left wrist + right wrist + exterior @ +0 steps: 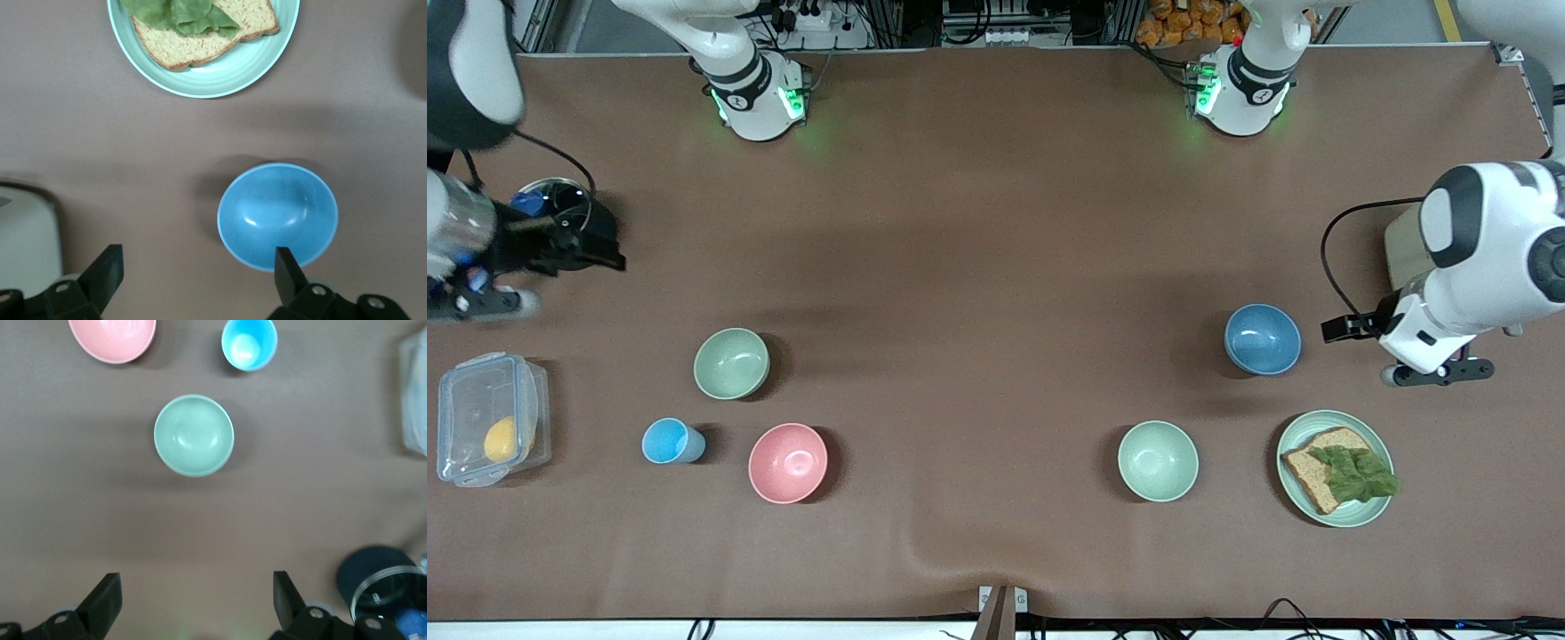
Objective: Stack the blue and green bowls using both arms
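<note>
The blue bowl (pixel 1263 339) sits upright toward the left arm's end of the table. It also shows in the left wrist view (pixel 277 215). One green bowl (pixel 1158 460) sits nearer the front camera than the blue bowl. A second green bowl (pixel 732 363) sits toward the right arm's end and shows in the right wrist view (pixel 193 435). My left gripper (pixel 1436 373) (pixel 198 267) is open and empty, up over bare table beside the blue bowl. One of its fingertips (pixel 287 267) overlaps the bowl's rim. My right gripper (pixel 480 304) (pixel 197 593) is open and empty, high over the table's right-arm end.
A pale-green plate (pixel 1378 511) with bread and lettuce lies near the blue bowl. A pink bowl (pixel 788 462) and a small light-blue cup (pixel 667 441) sit by the second green bowl. A clear box (pixel 463 391) holds a yellow fruit. A dark lidded pot (pixel 383 587) is by the right gripper.
</note>
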`<state>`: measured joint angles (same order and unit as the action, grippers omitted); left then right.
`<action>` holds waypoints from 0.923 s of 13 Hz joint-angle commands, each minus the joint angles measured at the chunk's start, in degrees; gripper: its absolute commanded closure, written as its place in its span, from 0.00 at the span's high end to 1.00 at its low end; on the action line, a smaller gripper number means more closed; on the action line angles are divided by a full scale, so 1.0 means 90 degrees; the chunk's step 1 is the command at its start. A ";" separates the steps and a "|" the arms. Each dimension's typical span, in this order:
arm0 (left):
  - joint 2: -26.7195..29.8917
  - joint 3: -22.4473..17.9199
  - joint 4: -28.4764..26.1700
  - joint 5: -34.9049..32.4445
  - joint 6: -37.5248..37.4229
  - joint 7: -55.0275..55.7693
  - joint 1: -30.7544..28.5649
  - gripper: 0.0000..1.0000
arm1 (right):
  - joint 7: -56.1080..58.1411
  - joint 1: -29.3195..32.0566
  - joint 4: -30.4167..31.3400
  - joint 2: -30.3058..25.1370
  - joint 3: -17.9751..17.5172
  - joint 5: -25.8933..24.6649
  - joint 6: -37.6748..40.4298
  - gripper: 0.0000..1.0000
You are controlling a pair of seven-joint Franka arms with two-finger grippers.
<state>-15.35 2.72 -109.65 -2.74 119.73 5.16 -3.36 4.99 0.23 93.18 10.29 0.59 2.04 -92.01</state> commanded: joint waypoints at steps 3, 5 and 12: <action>-0.0392 0.0049 -0.0668 -0.0086 0.1139 -0.0124 -0.0086 1.00 | 0.0343 0.0042 -0.0237 0.1530 0.0022 0.0172 -0.1103 1.00; -0.0608 0.0059 -0.0678 -0.0086 0.1267 -0.0124 -0.0086 0.99 | 0.0393 0.0188 -0.0256 0.1960 0.0022 0.0290 -0.1222 1.00; -0.0980 0.0059 -0.0678 -0.0086 0.1433 -0.0056 -0.0066 0.74 | 0.0403 0.0130 -0.0198 0.3211 0.0022 0.0505 -0.2022 1.00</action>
<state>-23.51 2.83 -115.67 -2.75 131.35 5.15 -3.42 7.72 1.05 92.68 37.29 1.07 4.97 -109.95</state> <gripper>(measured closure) 0.216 0.000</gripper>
